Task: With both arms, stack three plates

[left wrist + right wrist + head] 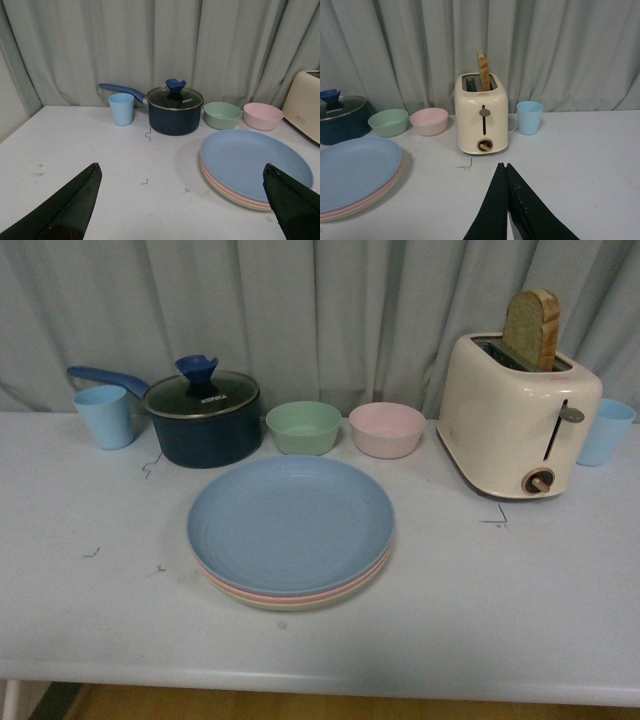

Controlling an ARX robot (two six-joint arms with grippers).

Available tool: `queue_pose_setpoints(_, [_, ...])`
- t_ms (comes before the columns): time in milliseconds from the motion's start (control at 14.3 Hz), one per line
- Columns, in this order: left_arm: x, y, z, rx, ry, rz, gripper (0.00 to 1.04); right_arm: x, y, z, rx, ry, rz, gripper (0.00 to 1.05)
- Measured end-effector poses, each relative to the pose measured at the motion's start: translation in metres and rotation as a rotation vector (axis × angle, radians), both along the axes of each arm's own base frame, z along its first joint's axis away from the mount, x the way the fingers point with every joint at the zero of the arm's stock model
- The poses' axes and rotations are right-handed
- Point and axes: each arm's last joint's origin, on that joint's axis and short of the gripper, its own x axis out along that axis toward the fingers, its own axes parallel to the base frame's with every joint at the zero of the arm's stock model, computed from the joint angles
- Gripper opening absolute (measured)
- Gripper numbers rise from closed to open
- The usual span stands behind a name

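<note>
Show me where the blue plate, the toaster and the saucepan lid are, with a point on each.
blue plate [290, 522], front view, middle of its top face.
toaster [500, 420], front view, cream front wall.
saucepan lid [203, 393], front view, glass below the blue knob.

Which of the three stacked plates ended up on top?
The blue plate is on top, its whole face showing. Only the rim of the pink plate peeks out beneath it, and the beige plate sits lowest on the table.

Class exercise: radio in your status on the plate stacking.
Left gripper open, empty. Right gripper shut, empty. Plates stacked: blue on pink on beige. Nothing in the way.
</note>
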Motion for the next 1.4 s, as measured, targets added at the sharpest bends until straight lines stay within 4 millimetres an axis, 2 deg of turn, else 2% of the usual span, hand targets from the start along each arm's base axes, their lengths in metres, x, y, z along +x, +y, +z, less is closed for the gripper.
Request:
queue_pose_setpoints(210, [0.0, 0.0, 0.0, 0.0, 0.0, 0.001, 0.98, -0.012, 0.0, -0.003, 0.0, 0.006, 0.001, 0.02])
queue_pose_setpoints(839, [0.0, 0.0, 0.0, 0.0, 0.0, 0.0, 0.98, -0.012, 0.0, -0.003, 0.0, 0.01, 0.0, 0.02])
queue_pose_setpoints(909, [0.0, 0.0, 0.0, 0.0, 0.0, 0.0, 0.98, -0.012, 0.0, -0.003, -0.003, 0.01, 0.0, 0.05])
queue_pose_setpoints(1049, [0.0, 0.0, 0.0, 0.0, 0.0, 0.0, 0.98, -0.012, 0.0, -0.003, -0.002, 0.011, 0.0, 0.3])
queue_pose_setpoints(1119, [0.0, 0.0, 0.0, 0.0, 0.0, 0.0, 0.98, -0.012, 0.0, -0.003, -0.002, 0.01, 0.0, 0.55])
queue_pose_setpoints(1188, [0.0, 0.0, 0.0, 0.0, 0.0, 0.0, 0.98, -0.012, 0.0, -0.003, -0.002, 0.01, 0.0, 0.94])
queue_pose_setpoints(1258, [0.0, 0.0, 0.0, 0.0, 0.0, 0.0, 0.98, -0.012, 0.0, -0.003, -0.003, 0.01, 0.0, 0.97])
queue_pose_setpoints(1398, [0.0, 0.0, 0.0, 0.0, 0.0, 0.0, 0.98, -0.012, 0.0, -0.003, -0.003, 0.01, 0.0, 0.98])
